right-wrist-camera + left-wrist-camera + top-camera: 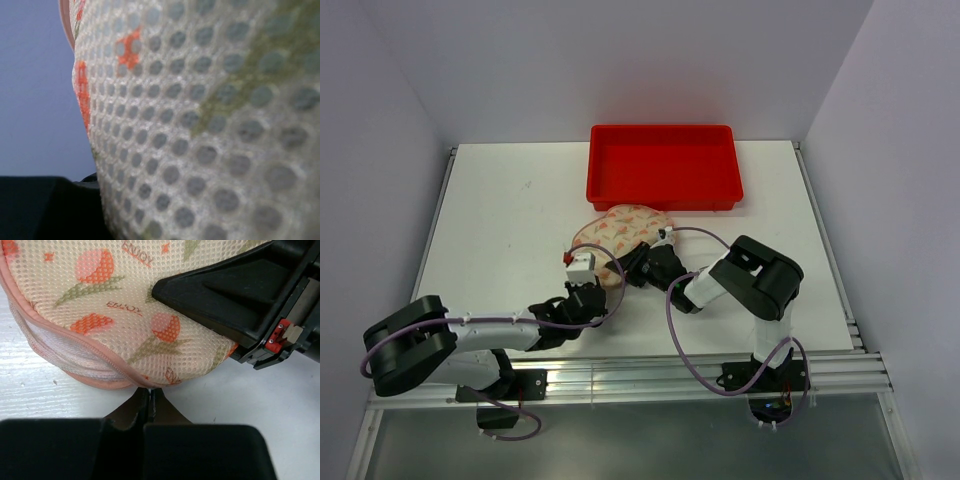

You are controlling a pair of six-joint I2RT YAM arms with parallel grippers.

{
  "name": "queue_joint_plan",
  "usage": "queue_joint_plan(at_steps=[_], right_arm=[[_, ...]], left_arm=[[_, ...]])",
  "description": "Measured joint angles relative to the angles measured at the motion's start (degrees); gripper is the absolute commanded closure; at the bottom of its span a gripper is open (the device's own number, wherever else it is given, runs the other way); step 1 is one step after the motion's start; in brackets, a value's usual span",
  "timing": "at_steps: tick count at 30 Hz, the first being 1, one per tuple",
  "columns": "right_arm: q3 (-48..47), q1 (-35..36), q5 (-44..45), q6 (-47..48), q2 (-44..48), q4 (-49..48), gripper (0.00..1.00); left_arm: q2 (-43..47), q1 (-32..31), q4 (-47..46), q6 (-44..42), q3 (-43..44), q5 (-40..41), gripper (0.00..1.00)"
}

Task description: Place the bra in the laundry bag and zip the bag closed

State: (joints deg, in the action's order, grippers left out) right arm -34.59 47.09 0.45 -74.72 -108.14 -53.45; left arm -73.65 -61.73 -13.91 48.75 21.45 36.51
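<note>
The left gripper (148, 396) is pinching shut on the zip edging of the laundry bag (618, 226). The right gripper (638, 260) is resting on top of the bag; it is slightly open, and I cannot tell what the bag holds.

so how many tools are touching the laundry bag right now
2. The left tool is pinched shut on the laundry bag at its near pink zip edge. The right tool lies against the mesh top at the bag's near right; its other finger may be hidden underneath.
</note>
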Motion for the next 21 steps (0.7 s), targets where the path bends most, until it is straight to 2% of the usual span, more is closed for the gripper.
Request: queue_joint_plan(at_steps=[3, 9, 13, 21], right_arm=[[0.0, 0.0, 0.0, 0.0, 0.0, 0.0, 0.82], [0.4, -0.1, -0.8, 0.4, 0.0, -0.2, 1.0], [0.5, -0.6, -3.8, 1.9, 0.0, -0.3, 1.0], [1.2, -5.8, -16.1, 7.6, 0.0, -0.9, 1.0]], left_arm=[[0.7, 0.3, 0.0, 0.0, 0.0, 0.1, 1.0], [2.4, 1.4, -0.1, -0.2, -0.4, 0.2, 1.0], [4.8, 2.5, 0.1, -0.1, -2.3, -0.6, 1.0], [10.4, 5.7, 0.4, 0.2, -5.6, -4.2, 1.0]])
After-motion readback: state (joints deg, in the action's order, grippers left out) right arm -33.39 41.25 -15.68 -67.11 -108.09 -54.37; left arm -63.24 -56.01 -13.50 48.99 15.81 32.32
